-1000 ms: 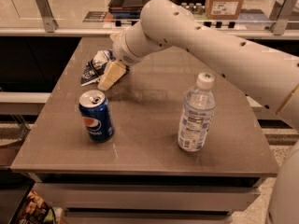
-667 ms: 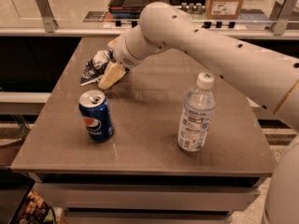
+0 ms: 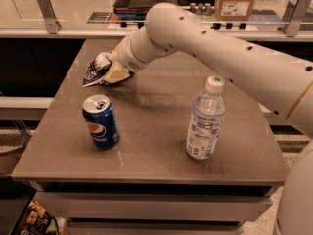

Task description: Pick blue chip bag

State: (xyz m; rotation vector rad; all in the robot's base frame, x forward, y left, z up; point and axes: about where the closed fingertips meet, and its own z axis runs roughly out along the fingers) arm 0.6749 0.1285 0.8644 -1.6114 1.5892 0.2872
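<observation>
The blue chip bag (image 3: 96, 68) is a crumpled dark blue and white foil bag lying at the far left of the brown table (image 3: 146, 141). My gripper (image 3: 113, 72) is right against the bag's right side, at the end of the white arm (image 3: 205, 38) that reaches in from the right. The gripper covers part of the bag. The bag's lower edge rests on the table.
A blue Pepsi can (image 3: 100, 121) stands upright at the front left, just in front of the bag. A clear water bottle (image 3: 205, 119) with a white cap stands at the front right. A counter with a cardboard box (image 3: 237, 1) runs behind the table.
The arm and gripper have shifted a little to the left, closer onto the bag. The bag, can and bottle stay where they were.
</observation>
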